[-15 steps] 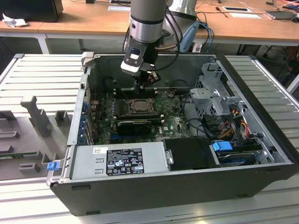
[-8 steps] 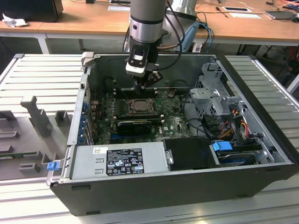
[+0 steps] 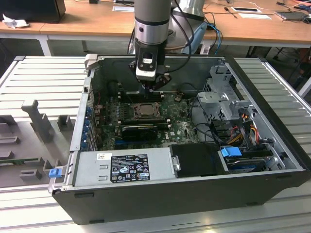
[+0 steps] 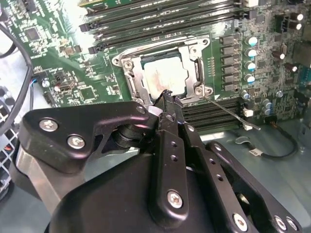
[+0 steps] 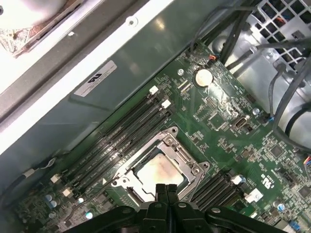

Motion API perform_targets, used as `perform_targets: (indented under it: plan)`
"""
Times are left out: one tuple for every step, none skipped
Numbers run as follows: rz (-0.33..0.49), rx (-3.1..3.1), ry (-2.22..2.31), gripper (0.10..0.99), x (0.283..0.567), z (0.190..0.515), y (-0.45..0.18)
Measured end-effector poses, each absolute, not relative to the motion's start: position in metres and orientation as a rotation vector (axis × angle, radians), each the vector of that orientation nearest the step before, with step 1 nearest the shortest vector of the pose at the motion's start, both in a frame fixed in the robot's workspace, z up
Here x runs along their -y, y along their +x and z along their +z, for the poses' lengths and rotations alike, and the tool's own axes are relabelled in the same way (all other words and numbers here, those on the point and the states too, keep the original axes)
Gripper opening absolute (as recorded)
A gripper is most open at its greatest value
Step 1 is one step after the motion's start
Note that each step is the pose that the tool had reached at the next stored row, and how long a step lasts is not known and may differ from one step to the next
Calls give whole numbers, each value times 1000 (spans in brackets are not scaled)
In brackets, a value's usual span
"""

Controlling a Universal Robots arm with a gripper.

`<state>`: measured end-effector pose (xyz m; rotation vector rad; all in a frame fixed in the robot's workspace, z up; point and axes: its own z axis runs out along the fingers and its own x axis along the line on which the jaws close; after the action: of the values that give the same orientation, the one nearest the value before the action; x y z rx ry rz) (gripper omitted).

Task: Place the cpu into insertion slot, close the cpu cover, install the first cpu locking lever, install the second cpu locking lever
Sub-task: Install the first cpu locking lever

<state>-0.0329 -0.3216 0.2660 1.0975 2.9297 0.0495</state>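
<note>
The pincer (image 4: 167, 95), fingers pressed together and holding nothing, stands at one edge of the cpu cover (image 4: 135, 82); contact cannot be confirmed. The cpu cover lies flat around the cpu (image 4: 164, 75), whose silvery face shows through its window. A thin locking lever (image 4: 231, 113) projects from one cover corner, and memory slots (image 4: 160, 19) lie beyond the cover.

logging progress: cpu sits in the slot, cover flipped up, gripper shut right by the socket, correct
Not the cover: in both wrist views the cpu cover lies flat, framing the seated cpu. The gripper is shut right by the socket.
</note>
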Motion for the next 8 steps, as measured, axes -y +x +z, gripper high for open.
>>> perform_targets:
  plan:
    - [51, -2933, 1082, 106, 322, 266, -33]
    - [52, -2940, 1059, 106, 322, 266, -33]
    - [52, -2944, 1045, 106, 322, 266, -33]
    - [53, -2953, 1021, 106, 322, 266, -33]
    - [53, -2963, 993, 106, 322, 266, -33]
    - [53, -2971, 970, 106, 322, 266, -33]
    - [53, -2979, 944, 106, 322, 266, -33]
    - [53, -2984, 929, 106, 322, 266, -33]
